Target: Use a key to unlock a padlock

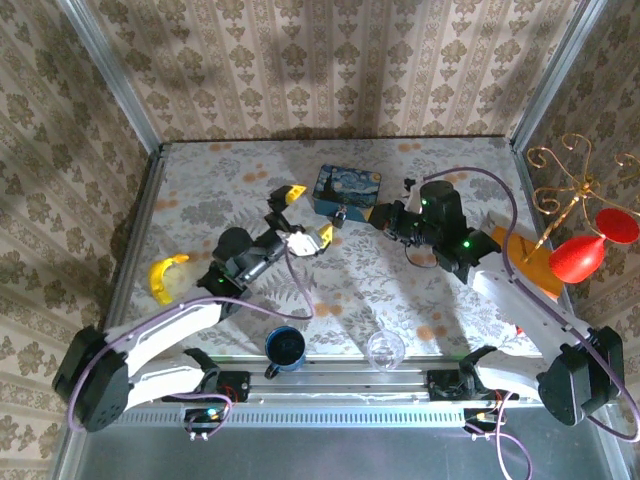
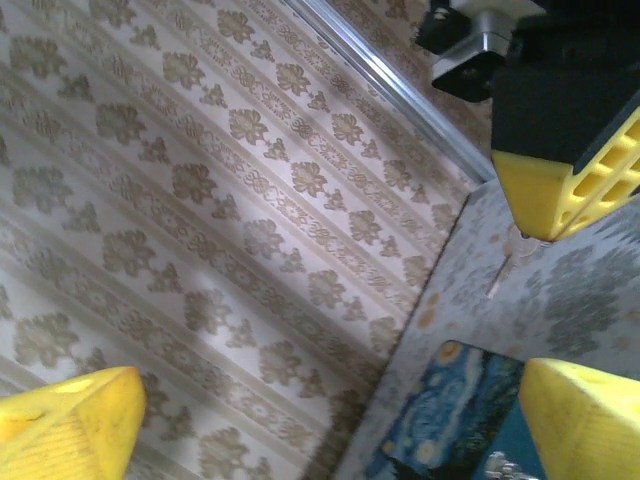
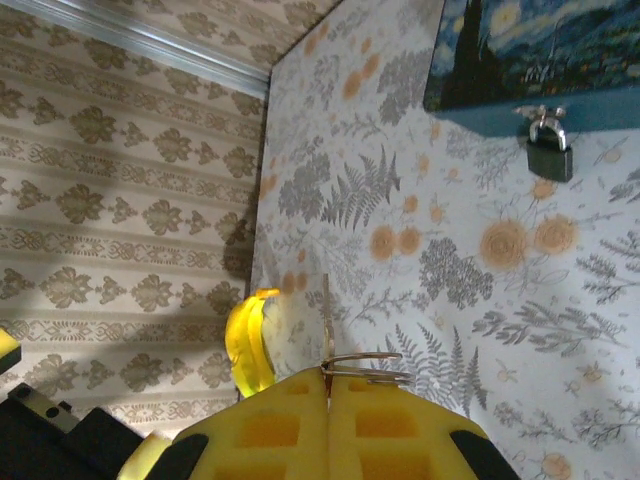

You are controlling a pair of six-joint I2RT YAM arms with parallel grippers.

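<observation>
The small dark padlock (image 3: pixel 550 155) hangs from the hasp on the front of the blue starry-night tin (image 3: pixel 530 50), and in the top view the padlock (image 1: pixel 341 216) lies just in front of the tin (image 1: pixel 348 187). My right gripper (image 3: pixel 328 385) is shut on the key (image 3: pixel 326 310); its thin blade sticks out past the pads, with a wire ring beside it. In the top view the right gripper (image 1: pixel 378 214) is just right of the padlock. My left gripper (image 1: pixel 306 215) is open wide, left of the padlock, with nothing between its fingers (image 2: pixel 585 415). The left wrist view shows the key (image 2: pixel 503 268) under the right gripper (image 2: pixel 560 185).
A yellow banana (image 1: pixel 165 277) lies at the table's left. A blue mug (image 1: pixel 285 347) and a clear glass (image 1: pixel 385 350) stand at the near edge. A gold stand with red ornaments (image 1: pixel 580 255) is at the right. Patterned walls close in the back and sides.
</observation>
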